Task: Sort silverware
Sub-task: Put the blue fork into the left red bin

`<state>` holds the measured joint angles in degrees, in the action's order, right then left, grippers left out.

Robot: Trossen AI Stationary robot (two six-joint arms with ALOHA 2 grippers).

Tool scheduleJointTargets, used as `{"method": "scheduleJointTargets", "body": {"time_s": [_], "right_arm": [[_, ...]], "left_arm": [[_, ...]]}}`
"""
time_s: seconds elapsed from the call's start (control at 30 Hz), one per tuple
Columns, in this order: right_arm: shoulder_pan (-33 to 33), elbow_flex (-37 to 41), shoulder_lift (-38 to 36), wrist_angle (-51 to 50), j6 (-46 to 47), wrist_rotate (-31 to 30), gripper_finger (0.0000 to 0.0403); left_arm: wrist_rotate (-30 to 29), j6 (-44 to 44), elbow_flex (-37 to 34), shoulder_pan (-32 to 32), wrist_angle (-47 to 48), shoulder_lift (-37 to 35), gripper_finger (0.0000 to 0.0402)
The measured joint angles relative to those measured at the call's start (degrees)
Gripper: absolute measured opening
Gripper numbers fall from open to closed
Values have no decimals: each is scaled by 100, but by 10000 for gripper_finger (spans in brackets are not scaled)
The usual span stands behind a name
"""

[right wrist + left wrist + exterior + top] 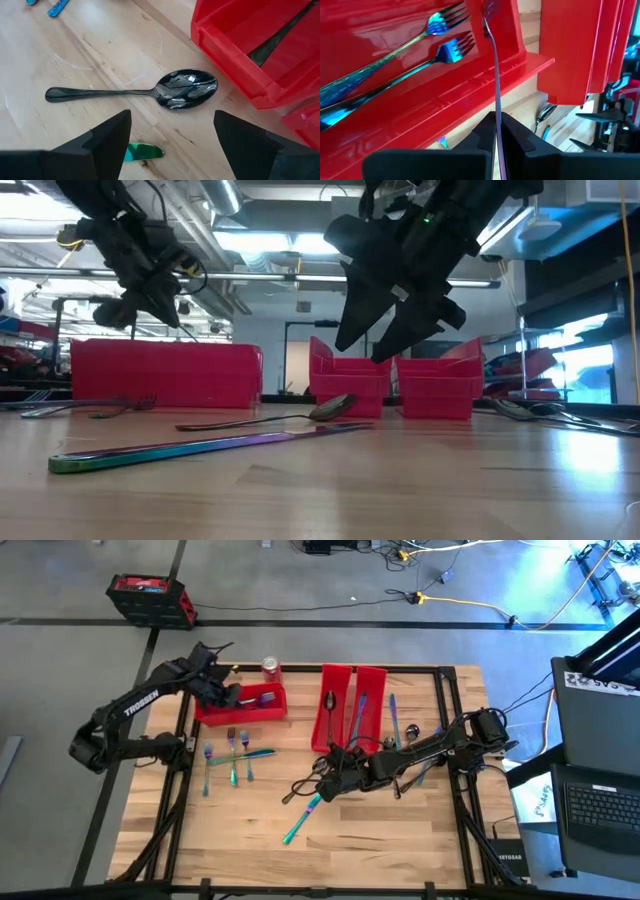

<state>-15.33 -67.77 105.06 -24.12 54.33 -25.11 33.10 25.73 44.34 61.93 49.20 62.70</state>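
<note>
While our right gripper [170, 137] hangs with its fingers spread wide and empty, we see a dark spoon [150, 91] lying on the wooden table [400, 830] directly beneath it, bowl end close to the corner of the nearest long red bin [335, 705]. Nearer than that spoon lies an iridescent knife [200, 447], its teal tip just under our fingers. Inside that long bin rests another dark spoon [330, 705], and a second long red bin [368, 700] touches its far side, with more silverware [403, 728] beyond. Farther from the long bins, our left gripper [496, 132] is clenched on an iridescent fork [492, 55], holding it above the short red bin [240, 705], where two forks [440, 37] already lie. Loose forks [232, 752] lie on the table beside that short bin, and a red soda can [271, 667] stands behind it.
</note>
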Motion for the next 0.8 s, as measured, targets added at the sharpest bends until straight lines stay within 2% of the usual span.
{"method": "scheduleJointTargets", "body": {"time_s": [0.2,0.43,0.8], "right_arm": [[0,0,0,-2,-71,-42,270],[0,0,0,-2,-85,-91,270],[0,0,0,-2,-85,-100,270]], "left_arm": [[-1,-523,0,364,504,185,0],[418,-668,0,466,421,527,0],[514,-847,0,628,185,991,0]]}}
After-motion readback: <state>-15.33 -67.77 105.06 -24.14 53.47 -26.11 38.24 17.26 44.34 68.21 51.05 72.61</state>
